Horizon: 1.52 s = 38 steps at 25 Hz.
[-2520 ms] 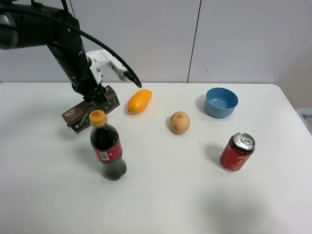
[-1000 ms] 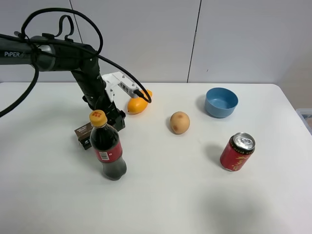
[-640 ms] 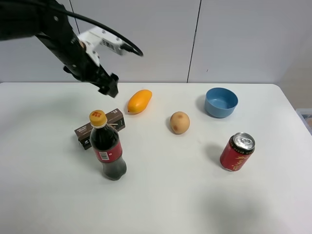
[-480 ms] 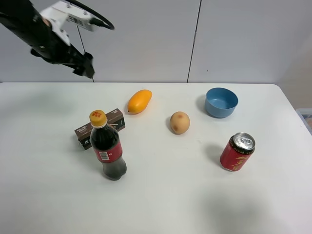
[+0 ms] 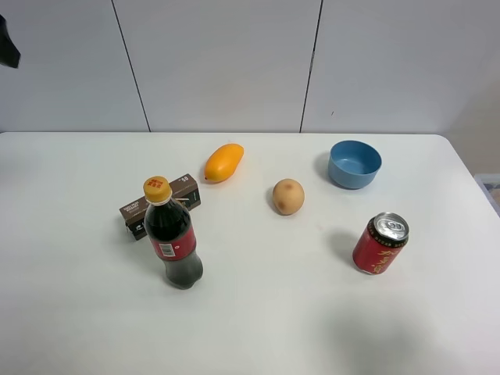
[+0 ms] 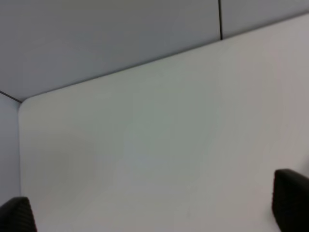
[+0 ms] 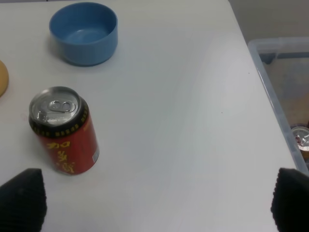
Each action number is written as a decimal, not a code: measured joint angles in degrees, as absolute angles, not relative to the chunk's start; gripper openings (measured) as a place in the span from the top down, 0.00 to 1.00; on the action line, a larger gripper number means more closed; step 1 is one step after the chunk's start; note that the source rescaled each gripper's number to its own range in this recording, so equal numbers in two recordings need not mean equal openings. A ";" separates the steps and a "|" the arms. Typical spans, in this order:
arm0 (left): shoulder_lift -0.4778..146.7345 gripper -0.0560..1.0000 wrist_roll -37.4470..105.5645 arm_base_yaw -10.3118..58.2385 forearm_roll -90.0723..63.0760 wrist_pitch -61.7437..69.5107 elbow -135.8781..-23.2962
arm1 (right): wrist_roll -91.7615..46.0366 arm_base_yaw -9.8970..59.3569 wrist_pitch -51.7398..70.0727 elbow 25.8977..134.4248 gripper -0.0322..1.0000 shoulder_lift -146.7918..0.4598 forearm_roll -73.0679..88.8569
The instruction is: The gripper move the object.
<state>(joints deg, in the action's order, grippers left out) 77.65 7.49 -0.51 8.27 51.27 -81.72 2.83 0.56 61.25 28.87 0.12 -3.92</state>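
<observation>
White table (image 5: 312, 312) holds carton (image 5: 160, 205), far from left gripper (image 6: 154, 217).

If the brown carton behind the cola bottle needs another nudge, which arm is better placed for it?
Probably the left. The carton lies on the left half of the table, the left arm's side. The right gripper hangs back and to the right of the red can at the far right.

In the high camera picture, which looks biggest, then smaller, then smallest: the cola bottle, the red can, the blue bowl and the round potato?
1. Cola bottle, clearly the biggest.
2. Red can and blue bowl look about alike, so no ranking between them.
3. Potato, the smallest.
</observation>
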 joint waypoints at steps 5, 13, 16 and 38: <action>67.32 0.00 1.19 -0.84 8.61 52.36 -78.90 | 2.83 0.56 61.25 28.87 0.00 0.12 -3.92; 47.22 0.00 -2.58 -0.84 9.78 50.30 -64.60 | 2.83 0.56 61.25 28.87 0.00 0.12 -3.92; 37.84 0.00 -4.66 -0.84 9.72 50.02 -57.47 | 2.83 0.56 61.25 28.87 0.00 0.12 -3.92; -0.35 0.00 -5.23 -0.84 4.77 58.44 -32.87 | 2.83 0.56 61.25 28.87 0.00 0.12 -3.92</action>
